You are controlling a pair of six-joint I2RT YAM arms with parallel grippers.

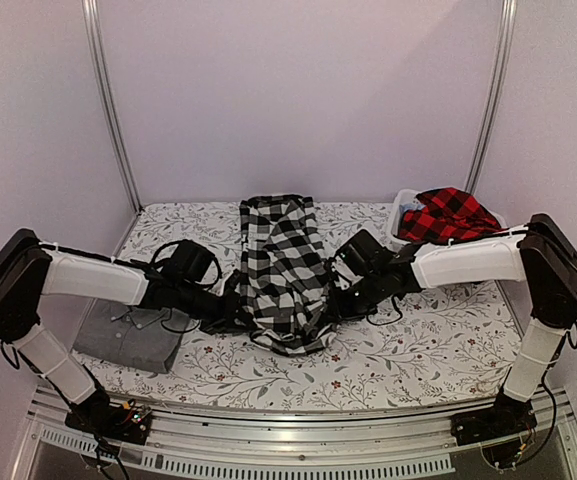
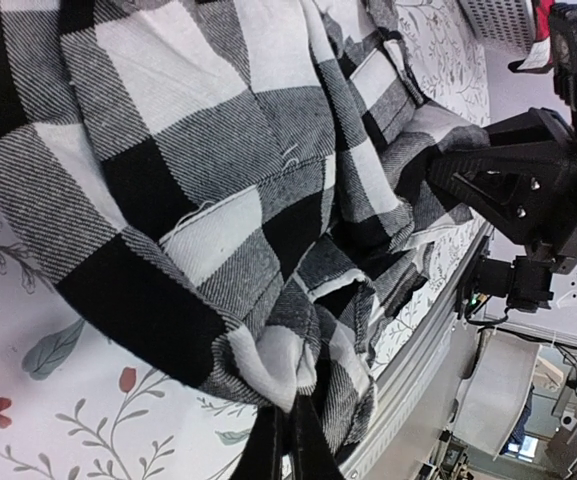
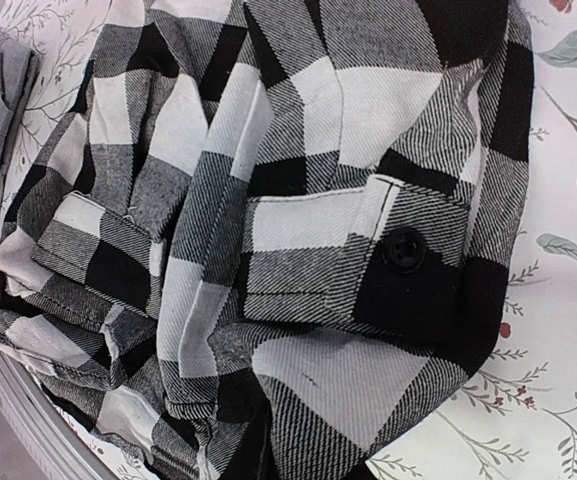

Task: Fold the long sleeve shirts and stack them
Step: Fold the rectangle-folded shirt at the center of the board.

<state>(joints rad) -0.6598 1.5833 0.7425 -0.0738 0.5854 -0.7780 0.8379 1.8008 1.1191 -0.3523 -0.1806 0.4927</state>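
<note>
- The left claw [image 2: 290, 428] is clenched on the near hem of the black-and-white check shirt [image 1: 283, 262]. Its two fingers are pinched together with bunched cloth rising out of them.
- The right claw [image 2: 436, 168] meets the same shirt at its opposite edge. Its fingers taper together onto a fold there, so it too looks to be grasping cloth.
- With one claw at each side of the near end, the hem is gathered and raised off the table [image 1: 418, 350]. The likely reason is to carry that end over the far part and halve the garment.
- The shirt lies as a long strip down the middle of the table, running away from the arms. Its sides are already turned in, and a buttoned cuff shows on top in the right wrist view.
- The grey shirt [image 1: 128, 335] lies folded flat at the left, just beside the left arm. It looks like the base of the stack.
- The red-and-black check shirt [image 1: 450, 213] is heaped in the white basket [image 1: 400, 212] at the far right, not yet folded.
- Count: three shirts, two claws and one basket.
</note>
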